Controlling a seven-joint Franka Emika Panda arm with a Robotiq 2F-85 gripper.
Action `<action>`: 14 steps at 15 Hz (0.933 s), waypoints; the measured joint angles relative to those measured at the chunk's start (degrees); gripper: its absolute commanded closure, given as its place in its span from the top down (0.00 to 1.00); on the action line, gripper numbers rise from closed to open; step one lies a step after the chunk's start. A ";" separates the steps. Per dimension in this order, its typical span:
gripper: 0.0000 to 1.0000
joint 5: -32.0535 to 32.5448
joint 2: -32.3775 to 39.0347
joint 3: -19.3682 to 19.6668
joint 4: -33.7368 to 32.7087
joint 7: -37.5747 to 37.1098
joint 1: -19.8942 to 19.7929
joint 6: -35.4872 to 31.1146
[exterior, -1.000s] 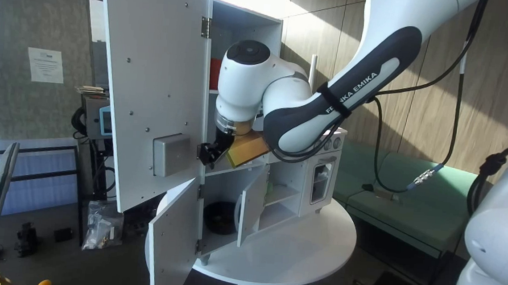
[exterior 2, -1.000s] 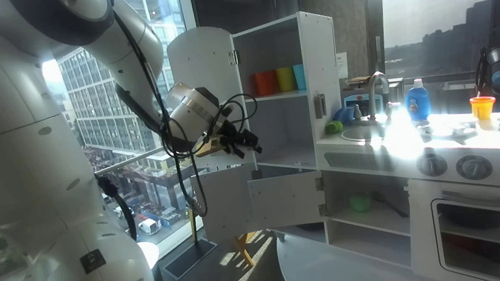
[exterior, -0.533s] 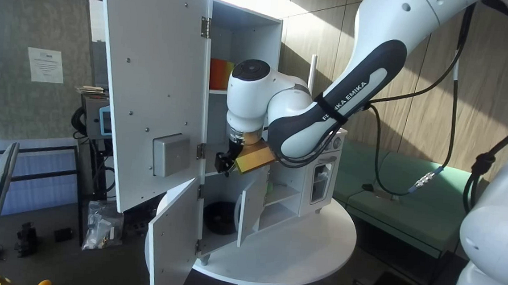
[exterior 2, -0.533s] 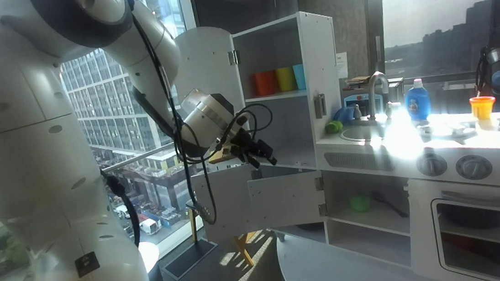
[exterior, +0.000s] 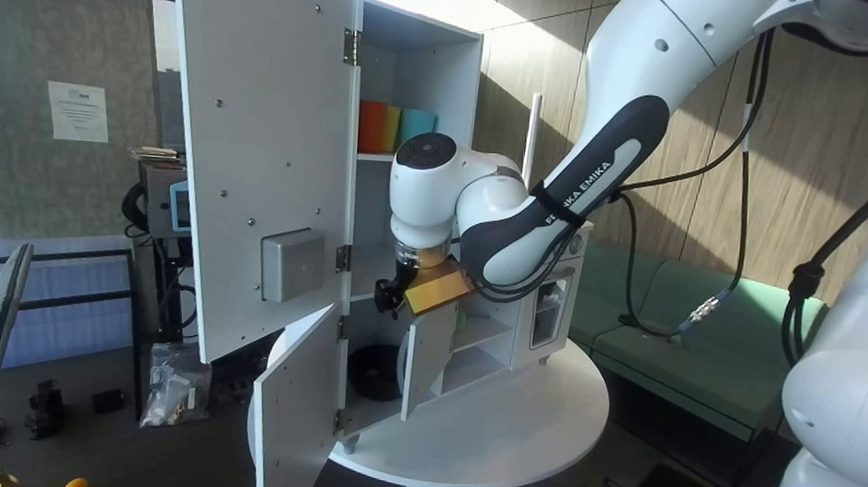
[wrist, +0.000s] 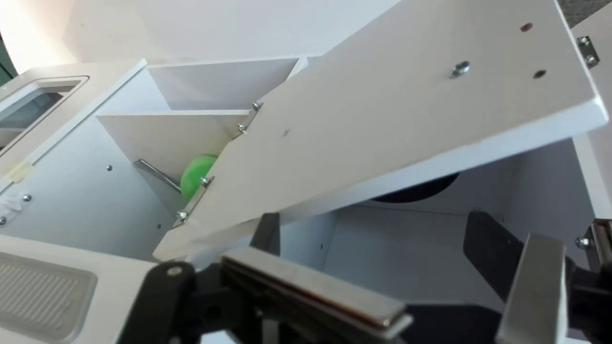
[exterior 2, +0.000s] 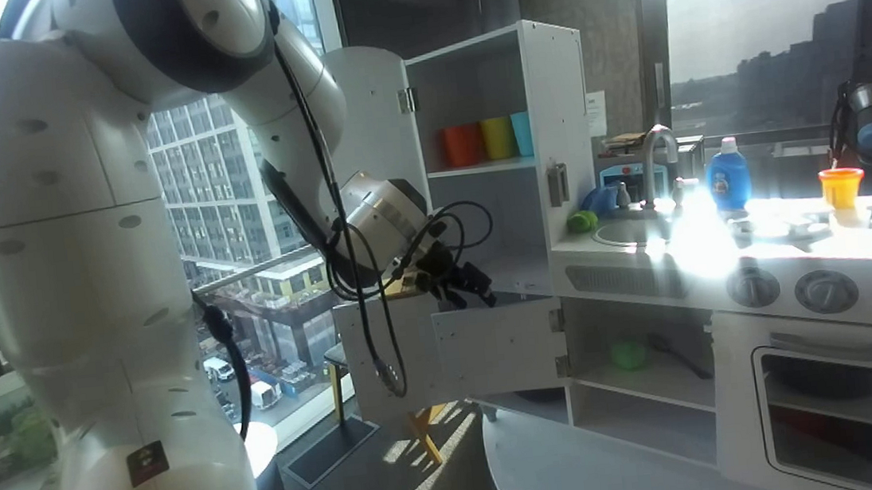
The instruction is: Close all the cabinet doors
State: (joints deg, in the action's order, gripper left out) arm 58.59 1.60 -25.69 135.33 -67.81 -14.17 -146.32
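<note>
Near the tool (exterior 2: 474, 298), a lower door (exterior 2: 504, 350) is jutting out, while the compartment (wrist: 406, 253) beside it is standing open.

I can read one brand, FRANKA EMIKA (exterior: 589, 184), in pale capitals along the dark panel (exterior: 641, 117) of my arm (exterior: 622, 62), slanting upward in an exterior view; a black strap (exterior: 557, 205) crosses it near the start and hides part of the first word. Both exterior views show me a white sheet (exterior: 78, 112) on the wall (exterior: 52, 26); it carries what looks like a heading over short lines of print, all too small for me to read. The blue bottle (exterior 2: 729, 177) wears a label (exterior 2: 721, 184) whose lettering I can't make out. Low on my arm sits a dark square patch (exterior 2: 147, 462) with paler marks; letters or a sign, I cannot tell.
</note>
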 measured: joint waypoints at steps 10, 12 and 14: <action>1.00 8.89 -0.02 12.37 -0.67 -4.34 14.60 16.35; 1.00 8.89 -0.29 13.46 -0.46 -4.43 16.05 19.52; 1.00 8.77 -0.32 14.34 -0.23 -4.48 16.91 22.32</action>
State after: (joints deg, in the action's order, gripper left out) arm 67.35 1.28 -11.34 135.10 -72.28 2.74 -124.00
